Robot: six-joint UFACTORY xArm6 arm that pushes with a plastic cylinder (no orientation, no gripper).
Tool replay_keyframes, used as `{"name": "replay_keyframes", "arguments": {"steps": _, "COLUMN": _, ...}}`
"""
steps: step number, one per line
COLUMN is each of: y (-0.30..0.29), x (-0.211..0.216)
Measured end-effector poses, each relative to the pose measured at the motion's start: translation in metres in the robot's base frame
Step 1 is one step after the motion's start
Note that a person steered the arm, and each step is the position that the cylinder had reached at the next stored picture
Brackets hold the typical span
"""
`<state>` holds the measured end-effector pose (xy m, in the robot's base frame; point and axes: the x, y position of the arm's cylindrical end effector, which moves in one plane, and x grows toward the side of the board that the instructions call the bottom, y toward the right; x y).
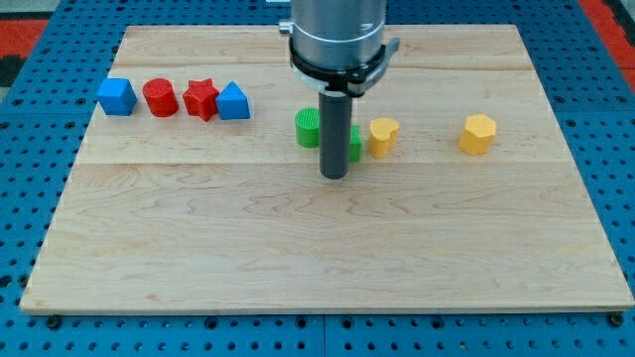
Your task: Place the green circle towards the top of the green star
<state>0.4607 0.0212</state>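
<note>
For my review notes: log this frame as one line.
tip just below green circle and green star | star partly hidden by rod, right of circle | circle not yet above star

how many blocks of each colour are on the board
blue: 2, a cube and a block right of the red star
red: 2, a cylinder and a star
green: 2, a circle and a block mostly hidden behind my tip
yellow: 2, a near block and a far-right block
total: 8
</note>
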Motion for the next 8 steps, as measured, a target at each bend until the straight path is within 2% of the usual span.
{"name": "replay_keyframes", "arguments": {"steps": 3, "y": 0.045, "x": -0.013}}
{"name": "replay_keyframes", "arguments": {"steps": 4, "y": 0.003, "x": -0.015}}
{"name": "replay_keyframes", "arguments": {"steps": 6, "y": -0.138, "x": -0.015}}
{"name": "replay_keyframes", "arguments": {"steps": 7, "y": -0.138, "x": -0.052}}
{"name": "replay_keyframes", "arguments": {"steps": 8, "y": -0.095, "x": -0.067}}
